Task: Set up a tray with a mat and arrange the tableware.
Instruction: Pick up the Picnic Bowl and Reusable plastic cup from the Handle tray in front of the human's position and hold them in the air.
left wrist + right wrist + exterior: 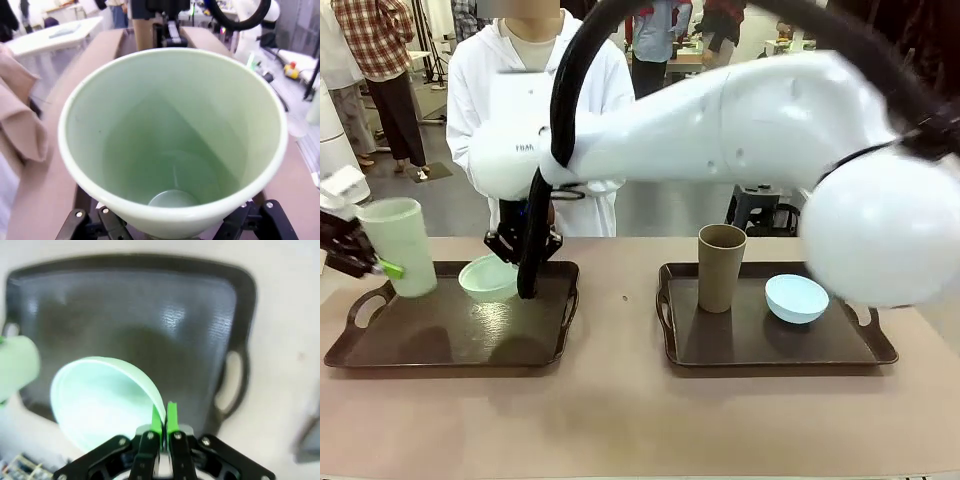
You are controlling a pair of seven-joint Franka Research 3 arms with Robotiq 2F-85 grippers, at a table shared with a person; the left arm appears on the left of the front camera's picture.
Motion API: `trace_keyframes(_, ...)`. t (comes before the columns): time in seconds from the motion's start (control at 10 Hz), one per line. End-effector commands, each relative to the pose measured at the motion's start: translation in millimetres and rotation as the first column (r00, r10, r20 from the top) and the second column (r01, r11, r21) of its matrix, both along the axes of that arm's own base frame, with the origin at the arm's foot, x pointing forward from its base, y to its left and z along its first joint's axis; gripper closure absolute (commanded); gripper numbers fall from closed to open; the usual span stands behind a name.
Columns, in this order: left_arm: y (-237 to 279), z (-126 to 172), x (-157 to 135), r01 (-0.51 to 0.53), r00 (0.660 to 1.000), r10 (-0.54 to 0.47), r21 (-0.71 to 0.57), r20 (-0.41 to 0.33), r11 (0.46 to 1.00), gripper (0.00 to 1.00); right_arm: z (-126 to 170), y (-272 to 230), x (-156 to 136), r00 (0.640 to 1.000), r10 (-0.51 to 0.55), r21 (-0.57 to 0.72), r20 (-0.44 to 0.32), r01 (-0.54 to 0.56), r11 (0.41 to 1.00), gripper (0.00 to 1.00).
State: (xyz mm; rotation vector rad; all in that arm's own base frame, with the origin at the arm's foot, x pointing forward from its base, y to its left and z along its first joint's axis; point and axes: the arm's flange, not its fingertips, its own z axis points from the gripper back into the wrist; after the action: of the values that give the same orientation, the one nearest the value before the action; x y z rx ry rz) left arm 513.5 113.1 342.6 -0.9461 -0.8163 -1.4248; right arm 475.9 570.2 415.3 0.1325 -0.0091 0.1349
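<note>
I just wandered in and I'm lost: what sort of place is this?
Probably a robotics lab: white robot arms work over two trays, the right claw pinching a mint bowl; a person in a white coat stands opposite, and more people stand behind.

Mint green tumbler (398,245) held in the left gripper above the far-left corner of the left tray (450,345); mint green bowl (488,278) tilted (rim pinched) over its far side; brown tumbler (720,267) upright beside pale blue bowl (796,298) on the right tray (760,345), toward the right edge of the counter (620,420)
</note>
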Motion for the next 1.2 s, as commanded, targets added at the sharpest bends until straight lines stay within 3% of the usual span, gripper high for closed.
trace_keyframes(0.0,5,50,-23,0.004,1.000,-0.004,0.002,0.022,1.000,0.75,34,-34,-44,0.999,-0.032,-0.050,0.022,0.033,0.998,1.00)
trace_keyframes(0.3,-10,103,-53,0.030,0.997,-0.033,0.039,0.070,0.999,0.75,92,-46,-90,0.992,-0.094,-0.096,0.086,0.102,0.990,1.00)
trace_keyframes(0.6,-16,134,-70,0.008,0.996,-0.014,0.071,0.085,0.997,0.75,133,-47,-119,0.983,-0.111,-0.082,0.145,0.124,0.989,1.00)
trace_keyframes(1.1,-14,137,-67,0.032,0.994,-0.037,0.055,0.102,0.998,0.75,153,-44,-120,0.988,-0.092,-0.056,0.126,0.100,0.993,1.00)
